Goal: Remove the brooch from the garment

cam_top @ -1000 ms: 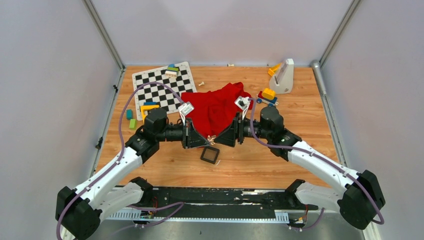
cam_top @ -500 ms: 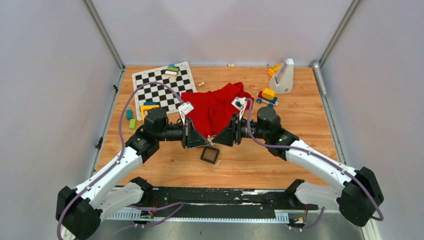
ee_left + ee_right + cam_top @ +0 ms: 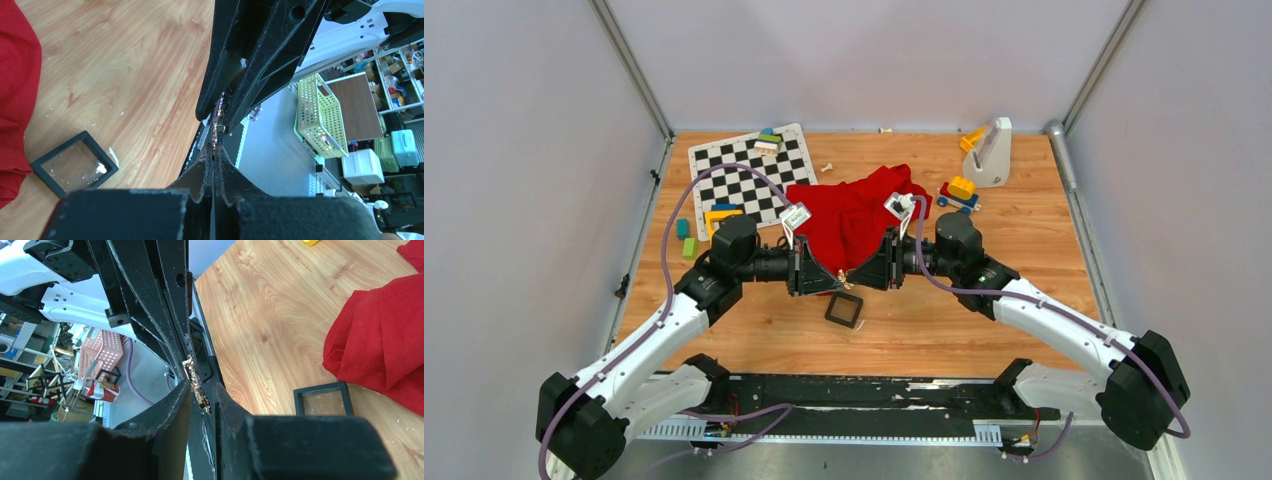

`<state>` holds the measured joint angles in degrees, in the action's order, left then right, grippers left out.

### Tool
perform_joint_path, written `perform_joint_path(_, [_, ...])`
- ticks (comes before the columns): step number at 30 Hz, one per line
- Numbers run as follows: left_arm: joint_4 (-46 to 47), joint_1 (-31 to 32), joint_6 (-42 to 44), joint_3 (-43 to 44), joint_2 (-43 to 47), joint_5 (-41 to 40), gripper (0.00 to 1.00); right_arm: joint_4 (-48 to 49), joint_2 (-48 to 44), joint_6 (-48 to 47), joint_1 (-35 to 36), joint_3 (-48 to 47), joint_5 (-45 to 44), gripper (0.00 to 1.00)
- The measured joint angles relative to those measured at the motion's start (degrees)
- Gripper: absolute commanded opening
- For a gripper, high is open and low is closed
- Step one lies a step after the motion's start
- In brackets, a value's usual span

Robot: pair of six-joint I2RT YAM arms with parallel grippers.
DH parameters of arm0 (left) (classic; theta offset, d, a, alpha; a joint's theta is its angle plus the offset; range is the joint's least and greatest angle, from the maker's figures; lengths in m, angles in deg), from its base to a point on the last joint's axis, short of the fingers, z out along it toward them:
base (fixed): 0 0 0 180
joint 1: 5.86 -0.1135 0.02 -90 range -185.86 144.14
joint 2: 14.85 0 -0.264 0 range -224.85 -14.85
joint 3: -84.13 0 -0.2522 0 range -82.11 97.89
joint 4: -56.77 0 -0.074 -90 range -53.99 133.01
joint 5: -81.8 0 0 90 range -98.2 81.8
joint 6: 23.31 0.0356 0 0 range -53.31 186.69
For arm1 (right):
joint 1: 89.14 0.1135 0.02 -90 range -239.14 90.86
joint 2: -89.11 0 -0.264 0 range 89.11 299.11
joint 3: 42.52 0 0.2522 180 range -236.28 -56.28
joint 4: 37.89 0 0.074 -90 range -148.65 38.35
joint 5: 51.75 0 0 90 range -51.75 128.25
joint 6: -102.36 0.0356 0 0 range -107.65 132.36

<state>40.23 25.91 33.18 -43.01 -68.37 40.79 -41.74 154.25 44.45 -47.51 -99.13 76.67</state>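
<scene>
Gold brooch (image 3: 848, 272) pinched mid-air where both jaw pairs meet, clear of the garment (image 3: 854, 215).
Top: right gripper (image 3: 861, 272) has edged leftward. Left wrist: left gripper (image 3: 214, 150) clamps it. Right wrist: jaws flank it; grip unclear.

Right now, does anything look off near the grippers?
Only this: the brooch is clear of the red garment, yet the left gripper pinches it and the right gripper is closing on it, tip to tip, near the black box. Nothing else stands out.
</scene>
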Motion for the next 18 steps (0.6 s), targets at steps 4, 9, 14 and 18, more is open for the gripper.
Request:
perform_joint_path(4, [-0.28, -0.02, 0.07, 0.00, 0.00, -0.04, 0.00, -0.28, 0.09, 0.39, 0.24, -0.22, -1.01, 0.17])
perform_joint_path(9, [-0.55, -0.11, 0.28, 0.00, 0.02, -0.31, 0.00, -0.68, 0.11, 0.85, 0.33, -0.39, -2.34, 0.12])
perform_joint_path(14, [-0.98, -0.31, 0.39, 0.00, 0.02, -0.50, 0.00, -1.25, 0.20, 1.11, 0.61, -0.59, -3.34, 0.12])
perform_joint_path(18, [-1.07, -0.31, 0.42, 0.00, 0.02, -0.85, 0.00, -1.55, 0.24, 1.31, 0.68, -0.72, -3.82, 0.13])
